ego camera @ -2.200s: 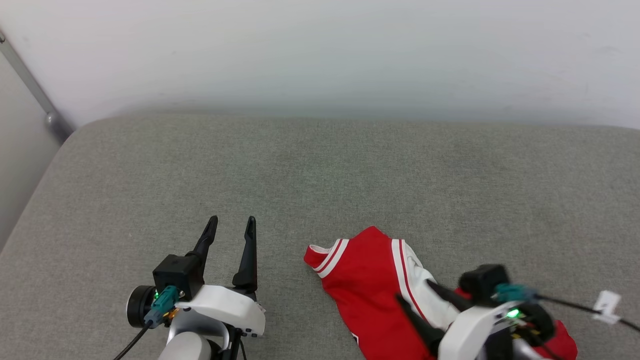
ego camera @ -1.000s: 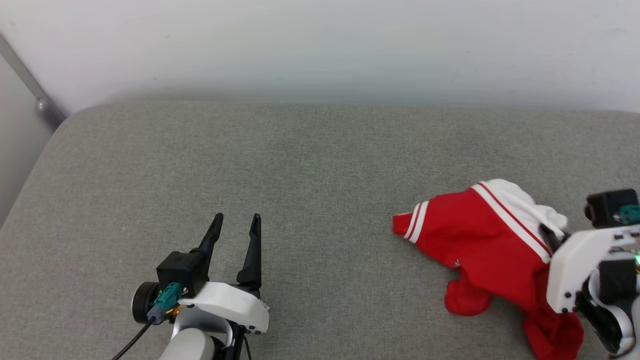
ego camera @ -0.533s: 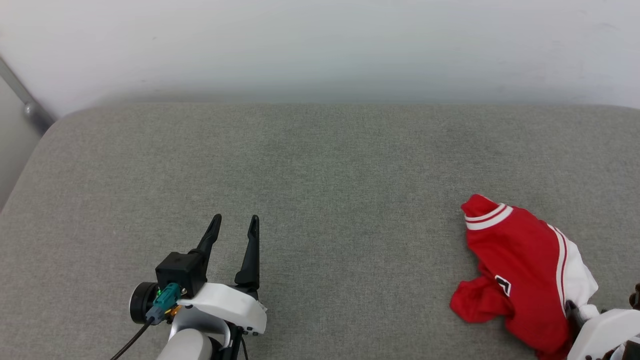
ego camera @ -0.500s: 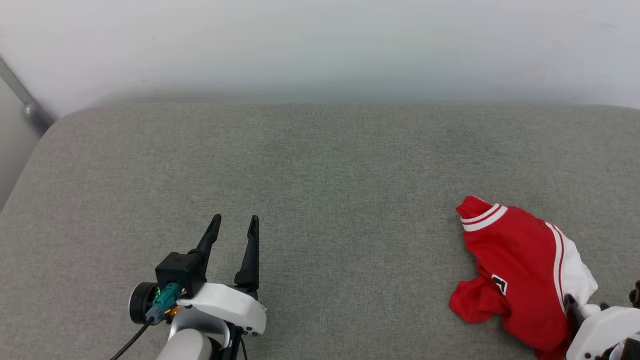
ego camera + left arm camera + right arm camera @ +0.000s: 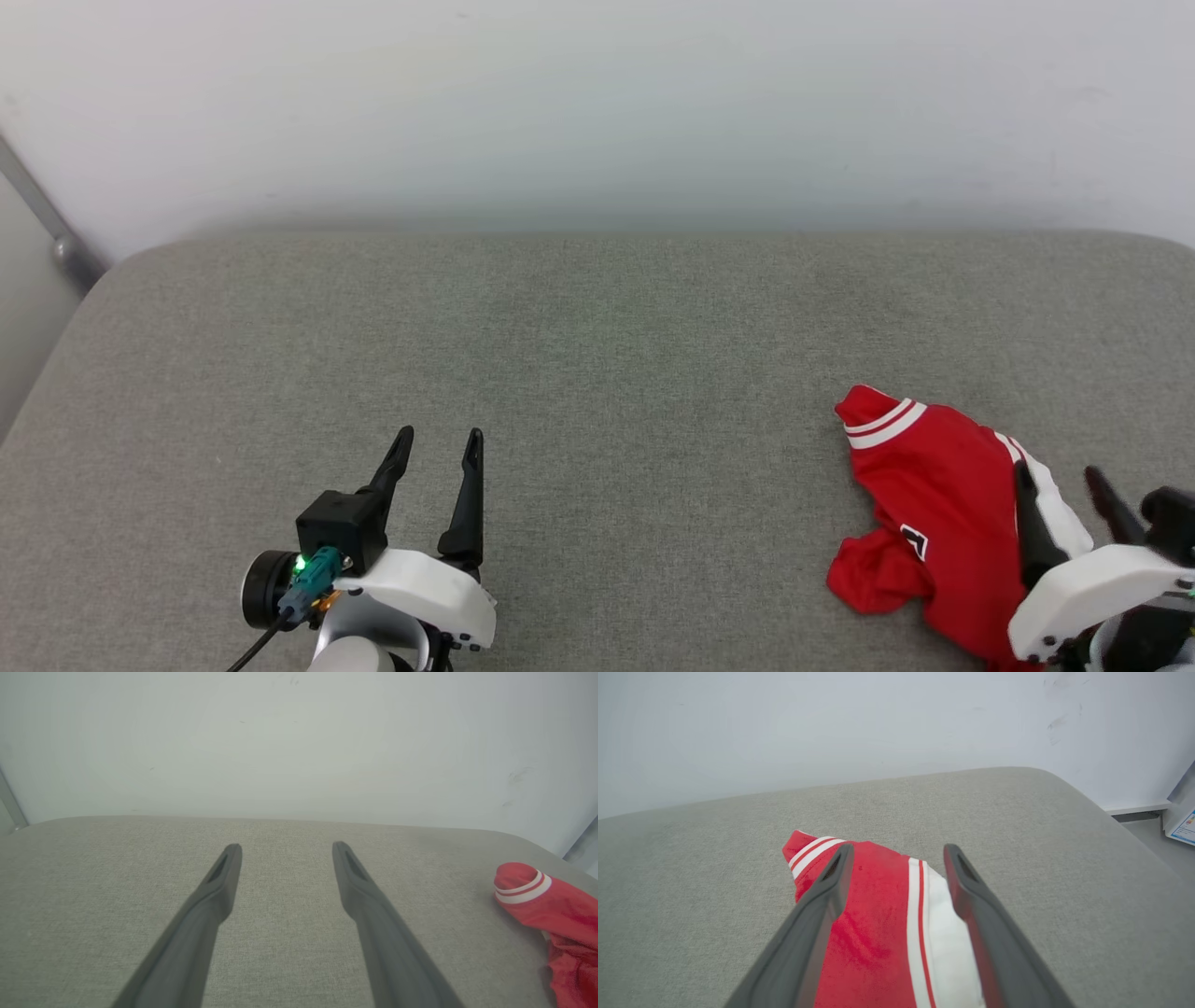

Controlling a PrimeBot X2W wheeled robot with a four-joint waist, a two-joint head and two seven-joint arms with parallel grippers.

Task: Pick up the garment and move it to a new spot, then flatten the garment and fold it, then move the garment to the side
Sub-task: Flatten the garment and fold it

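The garment (image 5: pixel 938 509), a red shirt with a white sleeve and striped trim, lies crumpled at the right of the grey cushion (image 5: pixel 597 373). Its trimmed end also pokes in at the right of the left wrist view (image 5: pixel 551 900). My right gripper (image 5: pixel 1058 476) hovers open over the garment's near right part, and the cloth (image 5: pixel 882 933) lies loose beneath its spread fingers. My left gripper (image 5: pixel 438 443) stands open at the lower left with nothing between its fingers (image 5: pixel 219 891), well apart from the garment.
A white wall (image 5: pixel 597 103) rises behind the cushion. A grey metal bar (image 5: pixel 42 219) runs down at the far left. The cushion's right end rounds off toward the floor (image 5: pixel 1153 835), where a paper (image 5: pixel 1183 826) lies.
My right gripper has opened and let go of the garment, which has dropped into a heap at the right. It has since risen a little above it. The left arm has stayed put.
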